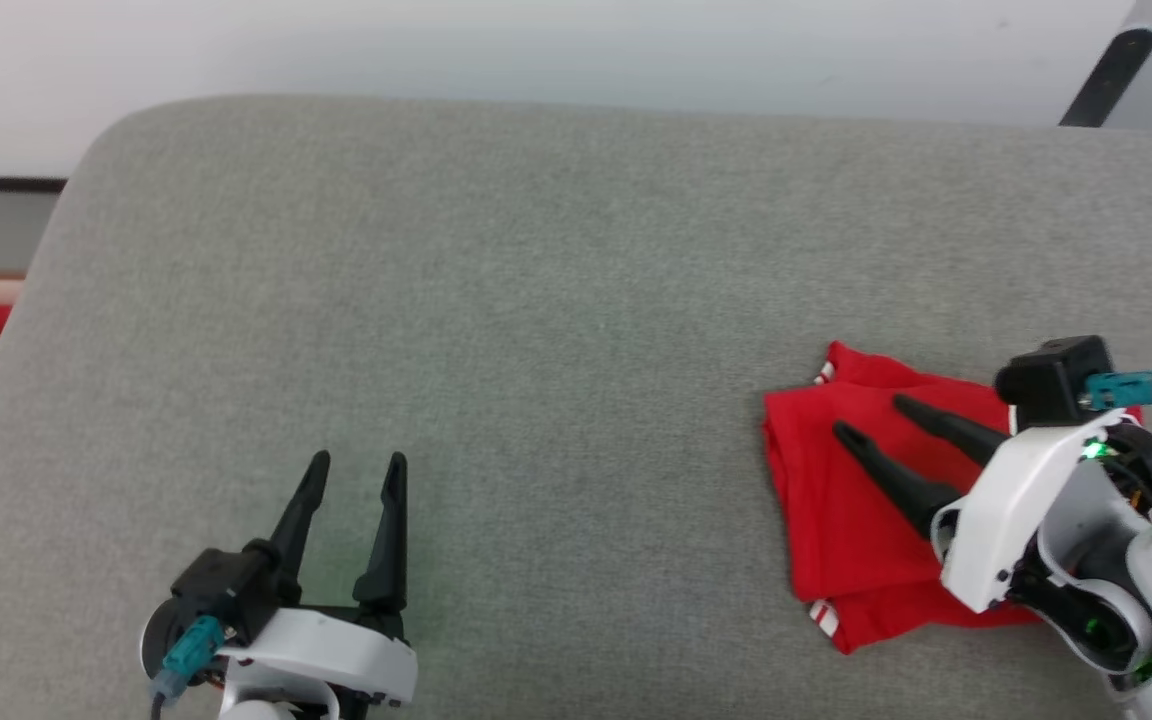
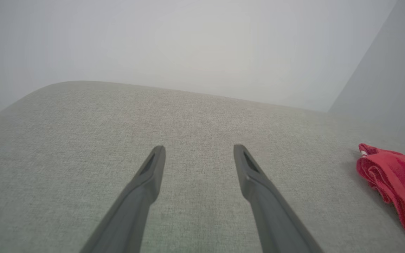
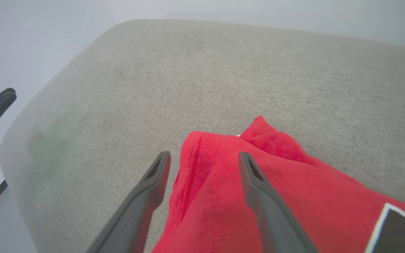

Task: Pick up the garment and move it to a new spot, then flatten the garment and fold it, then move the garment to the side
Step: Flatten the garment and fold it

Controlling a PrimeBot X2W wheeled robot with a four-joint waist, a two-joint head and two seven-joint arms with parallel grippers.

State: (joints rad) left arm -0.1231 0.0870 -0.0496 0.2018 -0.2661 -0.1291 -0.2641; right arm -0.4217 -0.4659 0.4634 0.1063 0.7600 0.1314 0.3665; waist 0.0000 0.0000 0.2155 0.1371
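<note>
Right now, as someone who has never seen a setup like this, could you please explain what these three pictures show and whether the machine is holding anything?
This is a two-armed robot working over a grey padded surface. The wide picture comes from a camera on its head, looking down. There the left gripper, two long dark fingers on a white wrist, sits at the lower left, and the right gripper at the lower right.

The other two pictures come from cameras on each wrist, looking along that arm's own fingers.

On the surface lies the garment, a small red piece of clothing, folded, with striped trim at its corners. The right wrist view shows it close up beneath the right fingers.

Both grippers are open. The right one is above the garment with its fingers spread, gripping nothing; the left is over bare surface, also holding nothing.
</note>
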